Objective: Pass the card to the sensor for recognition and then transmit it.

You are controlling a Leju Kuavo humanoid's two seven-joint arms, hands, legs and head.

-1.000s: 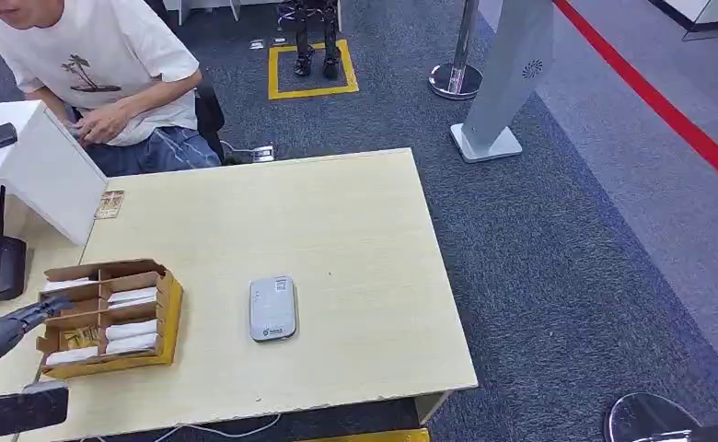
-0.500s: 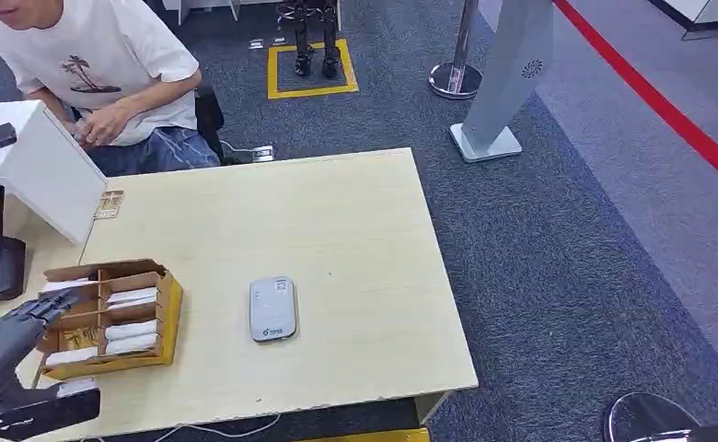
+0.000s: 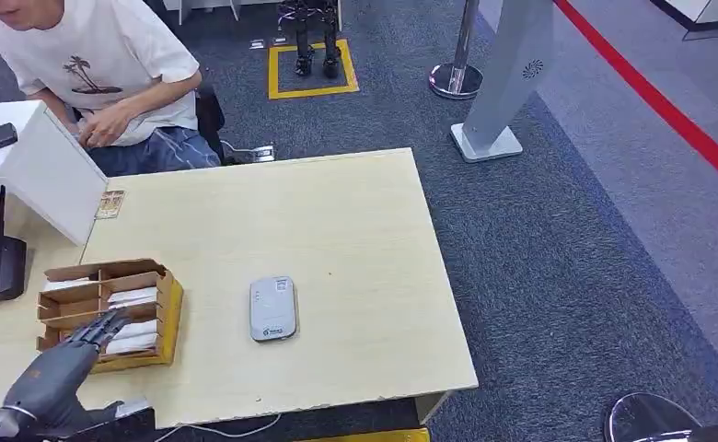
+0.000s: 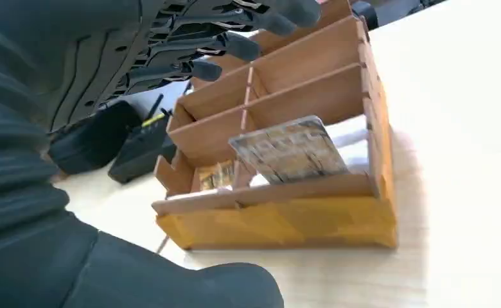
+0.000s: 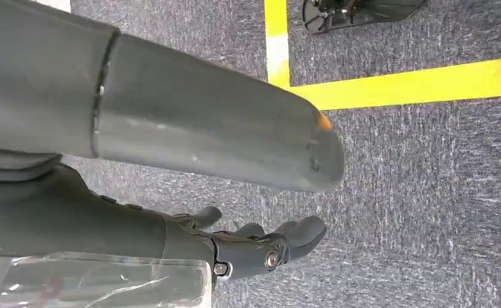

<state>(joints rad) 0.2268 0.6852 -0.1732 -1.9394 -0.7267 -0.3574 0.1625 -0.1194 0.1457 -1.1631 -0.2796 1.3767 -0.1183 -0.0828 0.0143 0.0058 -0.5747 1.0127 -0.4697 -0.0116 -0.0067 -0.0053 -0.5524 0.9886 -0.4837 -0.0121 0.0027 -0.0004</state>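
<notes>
The left hand (image 3: 68, 354), empty with fingers spread, hovers at the near edge of the brown cardboard divider box (image 3: 167, 318); the right hand (image 5: 261, 247) hangs loosely open beside the desk (image 3: 355, 221). This looks like the pick-up step: next, pinch the patterned card (image 4: 291, 149) standing tilted in a near compartment, then carry it right to the flat grey card sensor (image 3: 272, 308).

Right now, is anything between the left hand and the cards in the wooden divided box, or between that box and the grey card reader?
Nothing visible. The left hand hovers open by the wooden divided box, above a patterned card. Bare tabletop separates the box from the grey rounded card reader.
</notes>
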